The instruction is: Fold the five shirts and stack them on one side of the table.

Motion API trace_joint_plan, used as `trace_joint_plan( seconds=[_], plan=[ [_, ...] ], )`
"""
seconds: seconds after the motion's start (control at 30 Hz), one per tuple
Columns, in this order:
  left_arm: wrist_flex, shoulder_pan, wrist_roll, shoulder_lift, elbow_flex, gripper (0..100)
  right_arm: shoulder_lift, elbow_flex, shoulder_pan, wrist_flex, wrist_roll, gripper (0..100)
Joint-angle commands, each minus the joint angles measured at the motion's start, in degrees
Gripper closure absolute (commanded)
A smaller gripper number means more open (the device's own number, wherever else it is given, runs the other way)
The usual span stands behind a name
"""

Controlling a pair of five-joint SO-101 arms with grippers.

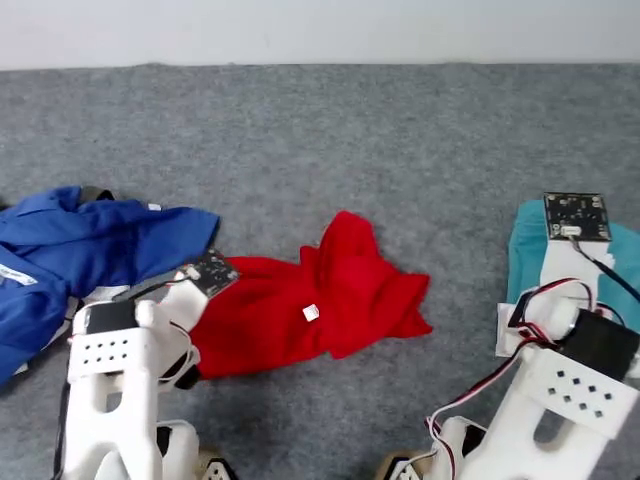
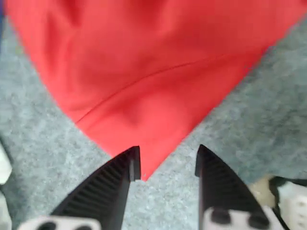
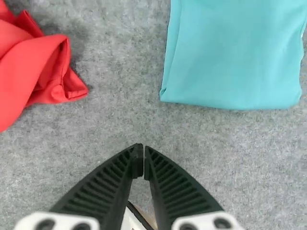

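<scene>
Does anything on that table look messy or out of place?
Yes. The red fabric shirt lies crumpled in the middle and the blue fabric shirt is a rumpled heap beside it, while the teal fabric shirt is folded flat.

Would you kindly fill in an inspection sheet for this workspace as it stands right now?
Surface: grey felt-like table cover, no stains seen.
Job's things: red shirt crumpled at the middle; blue shirt crumpled at one side; teal shirt folded flat at the other side.
Clutter: nothing seen.
Grippers: left gripper open, at a corner of the red shirt; right gripper shut, over bare surface between the red and teal shirts.
Cables: red, white and black wires looped along the right arm.
Surroundings: pale wall behind the table.
</scene>
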Motion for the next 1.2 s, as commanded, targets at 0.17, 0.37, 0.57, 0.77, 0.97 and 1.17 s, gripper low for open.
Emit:
trace_joint_plan(
  seconds=[0.17,0.37,0.57,0.77,0.97,1.17],
  plan=[
    [-8.8,-2.9,-3.5,-1.3,7.1,80,-0.4,-0.3,-0.3,-1.6,-0.3,99.0],
    [-10.4,-2.9,-3.4,-1.2,7.6,81,-0.4,-0.3,-0.3,-1.6,-0.2,99.0],
    [-13.3,-2.8,-1.1,-1.2,10.2,86,-0.4,-0.3,-0.3,-1.6,-0.2,99.0],
    [-13.9,-2.8,-0.8,-1.3,10.7,87,-0.4,-0.3,-0.3,-1.6,-0.2,99.0],
    [-14.5,-1.3,2.2,-1.3,12.1,94,-0.4,-0.3,-0.3,-1.6,-0.2,99.0],
    [-13.9,0.4,2.2,-1.8,9.5,99,-0.4,-0.3,-0.3,-1.6,-0.2,99.0]
  ],
)
